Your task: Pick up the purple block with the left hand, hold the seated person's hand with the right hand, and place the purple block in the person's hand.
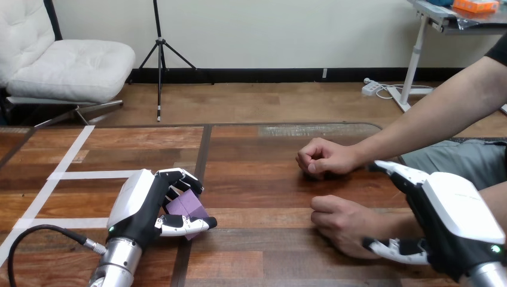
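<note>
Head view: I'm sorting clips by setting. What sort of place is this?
Likely a robot test bench for handovers: a wooden table marked with white tape lines, the left robot hand curled round a purple block, and a person's hands resting on it.

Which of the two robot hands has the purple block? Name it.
The black-and-white left robot hand, at the view's left, curled round the purple block; the right robot hand holds no block and sits beside the person's nearer hand.
</note>
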{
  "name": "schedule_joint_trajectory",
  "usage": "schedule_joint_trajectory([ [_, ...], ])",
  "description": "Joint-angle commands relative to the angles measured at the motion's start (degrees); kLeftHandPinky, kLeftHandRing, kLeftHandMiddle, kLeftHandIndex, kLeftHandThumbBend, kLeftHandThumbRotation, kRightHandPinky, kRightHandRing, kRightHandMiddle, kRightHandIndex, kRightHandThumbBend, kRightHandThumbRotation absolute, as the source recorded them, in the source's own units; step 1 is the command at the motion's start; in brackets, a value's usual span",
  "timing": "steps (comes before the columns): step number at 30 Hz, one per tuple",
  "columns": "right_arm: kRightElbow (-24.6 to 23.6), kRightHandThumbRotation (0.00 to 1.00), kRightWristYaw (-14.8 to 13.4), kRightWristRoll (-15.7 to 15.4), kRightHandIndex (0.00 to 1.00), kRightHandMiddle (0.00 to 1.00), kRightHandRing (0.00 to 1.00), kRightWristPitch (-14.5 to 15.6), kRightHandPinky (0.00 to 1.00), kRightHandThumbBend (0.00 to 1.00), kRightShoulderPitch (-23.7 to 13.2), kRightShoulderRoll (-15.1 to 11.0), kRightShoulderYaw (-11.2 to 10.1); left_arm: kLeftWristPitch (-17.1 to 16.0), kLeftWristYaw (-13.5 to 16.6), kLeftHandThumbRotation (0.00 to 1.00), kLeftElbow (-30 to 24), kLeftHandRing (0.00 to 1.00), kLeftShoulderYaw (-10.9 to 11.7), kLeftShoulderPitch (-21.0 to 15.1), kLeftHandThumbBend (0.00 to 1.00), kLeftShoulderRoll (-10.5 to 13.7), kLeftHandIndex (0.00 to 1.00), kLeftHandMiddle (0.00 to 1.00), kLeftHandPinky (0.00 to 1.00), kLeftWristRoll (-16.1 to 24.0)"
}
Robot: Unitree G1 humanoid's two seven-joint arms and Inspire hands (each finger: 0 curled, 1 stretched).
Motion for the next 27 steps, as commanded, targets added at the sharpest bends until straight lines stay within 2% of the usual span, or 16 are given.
schedule_joint_trajectory([
  [1, -2.3, 0.12, 2.0, -0.8, 0.83, 0.86, 0.86, 1.7, 0.84, 0.77, -4.4, -3.5, -1.2, -1.5, 1.1, 0.07, -2.6, 0.42, 0.9, -1.8, 0.64, 0.3, 0.53, 0.50, 0.37, -0.2],
  [9, -3.0, 0.13, 6.0, -2.2, 0.83, 0.86, 0.86, 5.8, 0.85, 0.80, -5.3, -6.1, -0.8, -2.0, 1.6, 0.07, -2.7, 0.42, 1.0, -1.5, 0.64, 0.4, 0.53, 0.50, 0.37, -0.2],
  [17, -3.8, 0.13, 9.0, -3.4, 0.82, 0.86, 0.85, 8.5, 0.84, 0.84, -6.4, -7.8, -0.2, -1.9, 1.7, 0.07, -2.8, 0.42, 0.9, -1.4, 0.64, 0.4, 0.54, 0.50, 0.37, -0.2],
  [25, -4.7, 0.11, 11.5, -5.4, 0.80, 0.84, 0.83, 10.5, 0.79, 0.88, -7.2, -9.2, 0.2, -2.5, 2.3, 0.06, -3.1, 0.42, 0.9, -1.2, 0.64, 0.4, 0.54, 0.51, 0.37, 0.0],
  [27, -5.1, 0.08, 13.4, -6.6, 0.79, 0.82, 0.81, 11.9, 0.76, 0.90, -7.8, -9.7, 0.5, -3.3, 2.4, 0.06, -3.3, 0.42, 1.0, -1.1, 0.64, 0.4, 0.54, 0.51, 0.37, -0.1],
])
